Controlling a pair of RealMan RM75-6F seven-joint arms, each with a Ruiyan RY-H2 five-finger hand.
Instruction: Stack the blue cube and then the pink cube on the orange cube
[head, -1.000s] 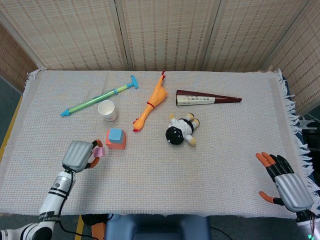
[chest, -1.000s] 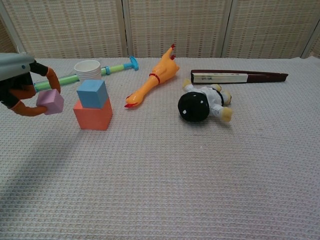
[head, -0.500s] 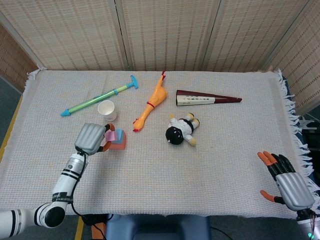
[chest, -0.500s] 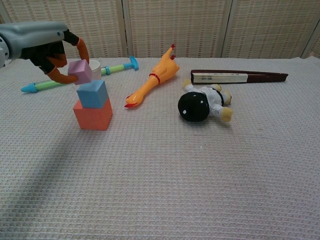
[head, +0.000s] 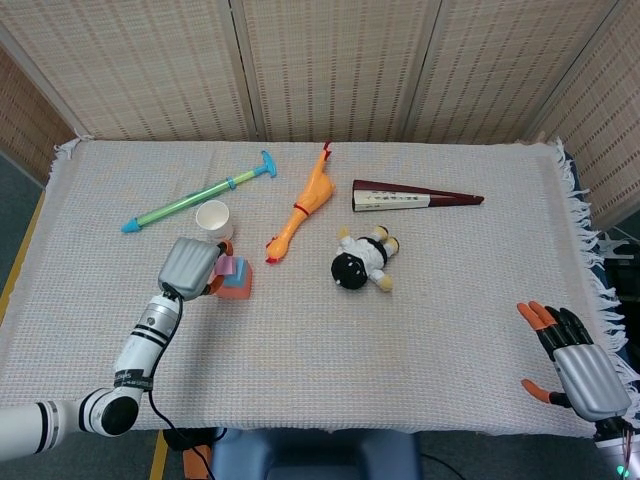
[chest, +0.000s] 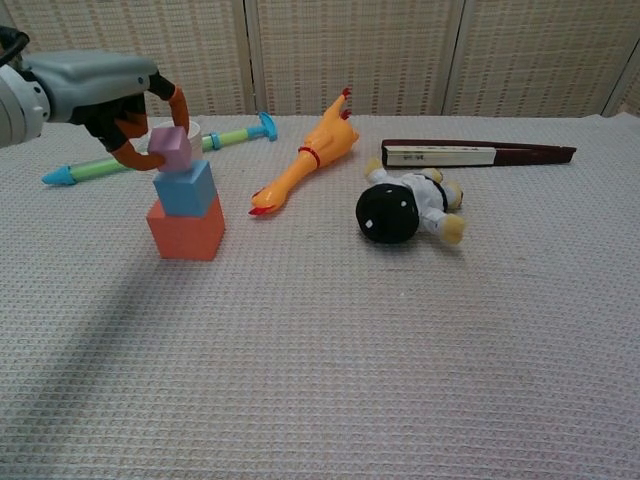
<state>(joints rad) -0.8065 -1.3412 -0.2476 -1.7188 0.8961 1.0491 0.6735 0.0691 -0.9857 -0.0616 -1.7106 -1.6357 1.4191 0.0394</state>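
Progress was judged as well past the halfway mark. The blue cube (chest: 185, 188) was seen already seated on the orange cube (chest: 186, 230), left of centre in the chest view, so the first stacking step was taken as done. The blue cube was turned slightly askew on the larger cube beneath it, but appeared fully supported.

The pink cube (chest: 170, 149) was held pinched in the left hand (chest: 128, 110), at the upper left of the chest view, directly above the blue cube. Its lower corner looked to be touching or just off the blue cube's top face; which of the two could not be told. It was noted as tilted, not yet lying flat. In the head view the same hand (head: 189, 267) covered part of the stack, at left of centre, with a patch of pink, a strip of blue and much of the orange cube showing.

The right hand (head: 581, 368) was recorded at the lower right corner of the head view, fingers spread, holding nothing, well apart from the cubes.

Still left, as judged: the pink cube to be levelled, set down squarely and released without the blue cube being nudged.

A white cup (chest: 178, 134) stood just behind the stack.
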